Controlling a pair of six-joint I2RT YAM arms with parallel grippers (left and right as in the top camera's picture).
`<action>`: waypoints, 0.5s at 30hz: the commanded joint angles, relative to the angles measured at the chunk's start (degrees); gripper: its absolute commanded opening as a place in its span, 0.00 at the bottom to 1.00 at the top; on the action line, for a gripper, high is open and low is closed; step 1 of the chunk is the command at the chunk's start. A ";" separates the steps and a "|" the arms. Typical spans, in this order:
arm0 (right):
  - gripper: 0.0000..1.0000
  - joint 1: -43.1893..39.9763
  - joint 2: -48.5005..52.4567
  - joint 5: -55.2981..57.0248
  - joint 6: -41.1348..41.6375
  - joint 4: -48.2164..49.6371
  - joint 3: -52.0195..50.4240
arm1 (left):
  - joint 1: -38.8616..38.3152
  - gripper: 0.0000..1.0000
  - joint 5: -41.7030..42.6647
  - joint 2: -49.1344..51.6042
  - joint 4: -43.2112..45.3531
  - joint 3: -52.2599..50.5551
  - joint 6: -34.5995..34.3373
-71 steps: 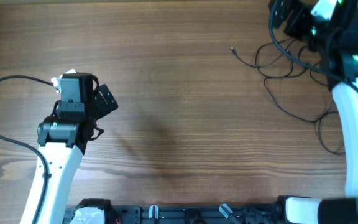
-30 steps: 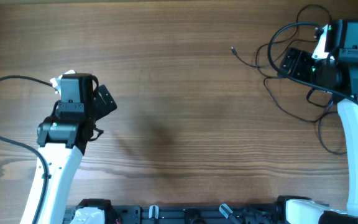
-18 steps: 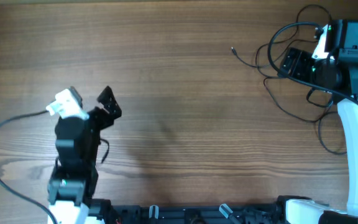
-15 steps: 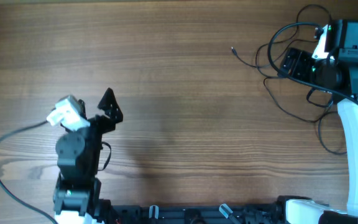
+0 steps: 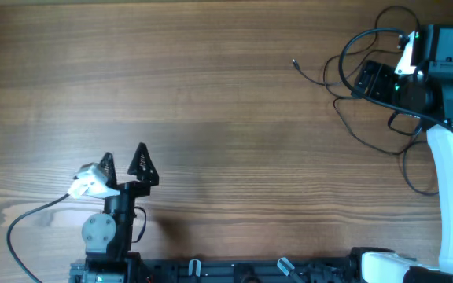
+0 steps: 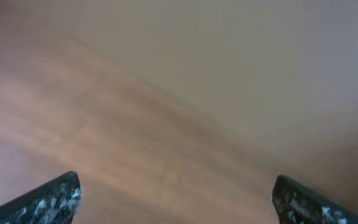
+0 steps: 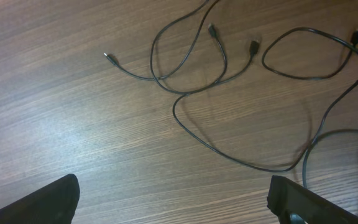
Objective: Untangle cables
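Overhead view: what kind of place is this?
Most likely a robot lab or test bench: a bare wooden table, a left arm and a right arm mounted at its near edge, and thin black cables lying loose.

Overhead faces straight down; right wrist view shares its cables point(image 7: 194, 92), closer.

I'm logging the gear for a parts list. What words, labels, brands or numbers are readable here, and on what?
None readable.
On the cables and plug ends: no markings.
On the wooden table: no print.
On the white piece on the left arm: too small to read.
Left wrist view: blurred.
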 commanded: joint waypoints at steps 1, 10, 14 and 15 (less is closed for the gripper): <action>1.00 0.13 0.00 0.98 -0.94 0.15 -0.20 | 0.31 1.00 1.60 -0.72 -1.31 -0.15 4.63; 1.00 0.13 0.00 0.98 -0.96 0.15 -0.20 | 0.31 1.00 1.79 -0.72 -1.22 -0.15 5.86; 1.00 0.13 0.00 0.98 -0.96 0.15 -0.20 | 0.31 1.00 1.79 -0.72 -1.22 -0.15 5.86; 1.00 0.13 0.00 0.98 -0.96 0.15 -0.20 | 0.31 1.00 1.79 -0.72 -1.22 -0.15 5.86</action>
